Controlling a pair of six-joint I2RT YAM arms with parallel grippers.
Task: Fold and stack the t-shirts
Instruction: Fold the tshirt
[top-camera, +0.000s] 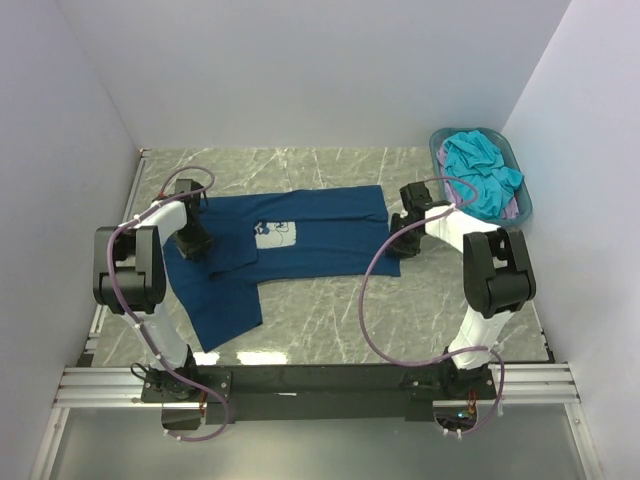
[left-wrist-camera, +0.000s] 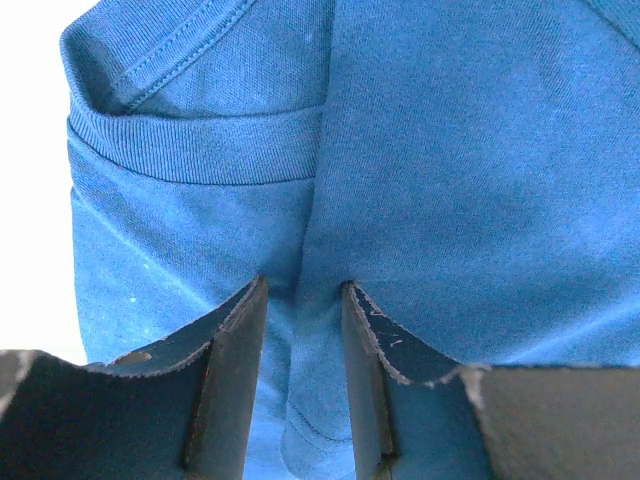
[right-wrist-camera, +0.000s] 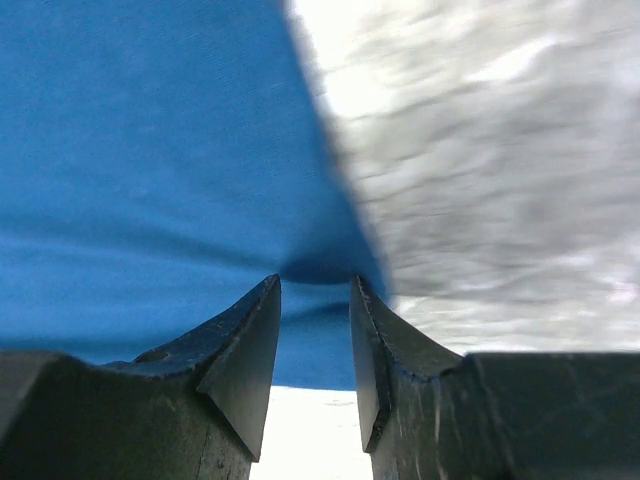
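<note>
The dark navy t-shirt (top-camera: 320, 215) lies spread across the marble table, white chest print (top-camera: 275, 234) up, with a flap hanging toward the front left. My left gripper (top-camera: 195, 243) sits on its left end by the ribbed collar (left-wrist-camera: 200, 150) and is part open over the navy cloth (left-wrist-camera: 305, 285). My right gripper (top-camera: 408, 228) is at the shirt's right edge, part open over the puckered cloth edge (right-wrist-camera: 315, 280). The turquoise t-shirt (top-camera: 480, 170) lies crumpled in the basket, with the pale lilac one (top-camera: 513, 210) showing under it.
The teal plastic basket (top-camera: 440, 142) stands at the back right corner. White walls close in the left, back and right sides. Bare marble table (right-wrist-camera: 480, 150) lies right of the shirt's edge. The arm bases sit on a rail at the near edge.
</note>
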